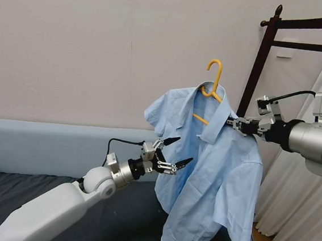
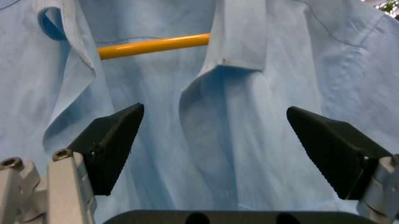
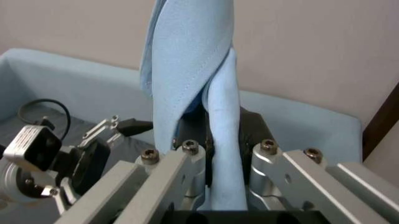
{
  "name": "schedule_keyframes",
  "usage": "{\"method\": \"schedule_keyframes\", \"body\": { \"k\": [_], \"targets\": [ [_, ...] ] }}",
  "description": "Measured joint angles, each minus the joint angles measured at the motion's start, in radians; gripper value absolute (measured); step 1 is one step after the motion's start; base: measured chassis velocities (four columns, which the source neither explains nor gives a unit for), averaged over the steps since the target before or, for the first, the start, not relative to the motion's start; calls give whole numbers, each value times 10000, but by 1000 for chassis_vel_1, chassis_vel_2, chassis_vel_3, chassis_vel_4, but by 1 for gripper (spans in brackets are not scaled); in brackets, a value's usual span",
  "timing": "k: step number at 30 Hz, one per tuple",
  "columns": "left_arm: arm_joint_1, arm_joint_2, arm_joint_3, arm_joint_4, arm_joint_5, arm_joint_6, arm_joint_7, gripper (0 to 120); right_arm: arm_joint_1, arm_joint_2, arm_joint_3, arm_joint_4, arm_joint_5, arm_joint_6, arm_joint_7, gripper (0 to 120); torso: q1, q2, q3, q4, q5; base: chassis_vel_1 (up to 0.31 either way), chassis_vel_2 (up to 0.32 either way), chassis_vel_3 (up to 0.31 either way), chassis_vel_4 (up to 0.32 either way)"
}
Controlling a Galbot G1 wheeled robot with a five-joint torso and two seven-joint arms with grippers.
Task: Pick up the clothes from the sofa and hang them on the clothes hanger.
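Against plain wall [image 1: 71,43], right tool [image 1: 232,123] pinches wrinkled shirt [image 1: 218,177].

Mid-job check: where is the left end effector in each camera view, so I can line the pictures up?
Head view: left end effector mid-picture, open, beside the front of the hanging shirt.
Left wrist view: its own dark fingers in the foreground, spread, facing the shirt.
Right wrist view: left end effector farther off, beside the fold of shirt that the right end effector clamps.
Shared landmark: the shirt.
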Motion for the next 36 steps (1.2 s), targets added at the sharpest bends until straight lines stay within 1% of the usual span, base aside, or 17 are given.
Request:
{"method": "schedule_keyframes", "body": {
  "k": [3, 4, 9, 14, 15, 18, 20, 22, 23, 24, 26, 27, 28, 32, 33, 36],
  "targets": [
    [-287, -359, 133, 340, -378, 183, -44, 91, -68, -157, 76, 27, 0, 6, -64, 7, 0, 0, 0, 0, 0, 0, 0, 0, 0],
    [-374, -439, 198, 438, -478, 236, -27, 89, -79, -191, 88, 34, 0, 7, -78, 7, 0, 0, 0, 1, 0, 0, 0, 0, 0],
    [-663, -737, 406, 813, -706, 411, 72, 84, -88, -216, 103, 129, 22, 12, -95, 7, 0, -1, 0, 3, -1, 0, 0, 0, 0],
    [-782, -933, 488, 962, -813, 476, 100, 82, -88, -221, 106, 219, 68, 17, -95, 7, 0, 0, 0, 2, -1, 0, 0, 0, 0],
    [-806, -993, 503, 1010, -848, 492, 99, 81, -89, -227, 106, 226, 72, 19, -95, 7, -1, -1, 0, 2, -1, 0, 0, 0, 0],
    [-856, -1174, 533, 1163, -894, 513, 81, 66, -89, -262, 108, 229, 77, 21, -95, 7, 0, 0, 0, 3, -1, 0, 0, 0, 0],
    [-867, -1212, 541, 1203, -893, 513, 75, 64, -90, -274, 109, 228, 77, 22, -95, 7, 0, 0, 0, 2, -1, 0, 0, 0, 0],
    [-870, -1287, 563, 1278, -877, 502, 34, 52, -111, -298, 114, 202, 74, 24, -95, 7, 0, -1, 0, 2, -1, 0, 0, 0, 0],
    [-870, -1287, 563, 1278, -877, 502, 34, 52, -111, -298, 114, 202, 74, 24, -95, 7, 0, -1, 0, 2, -1, 0, 0, 0, 0],
    [-870, -1307, 566, 1298, -860, 486, 23, 49, -128, -304, 120, 195, 70, 24, -95, 7, 0, -1, 0, 2, -1, 0, 0, 0, 0],
    [-876, -1333, 601, 1363, -847, 452, 7, 37, -157, -316, 136, 198, 66, 29, -95, 7, 0, 0, 0, 2, -1, 0, 0, 0, 0],
    [-893, -1338, 618, 1394, -841, 446, 8, 34, -161, -316, 140, 203, 66, 32, -95, 7, 0, 0, 0, 2, -1, 0, 0, 0, 0],
    [-893, -1338, 618, 1394, -841, 446, 8, 34, -161, -316, 140, 203, 66, 32, -95, 7, 0, 0, 0, 2, -1, 0, 0, 0, 0],
    [-1005, -1380, 682, 1544, -831, 359, 18, 15, -168, -313, 153, 210, 61, 43, -95, 7, 0, 0, 0, 2, -1, 0, 0, 0, 0],
    [-1005, -1380, 682, 1544, -831, 359, 18, 15, -168, -313, 153, 210, 61, 43, -95, 7, 0, 0, 0, 2, -1, 0, 0, 0, 0],
    [-1058, -1384, 690, 1576, -831, 317, 19, 3, -175, -311, 153, 200, 59, 48, -95, 7, 0, 0, 0, 2, -1, 0, 0, 0, 0]
  ]
}}
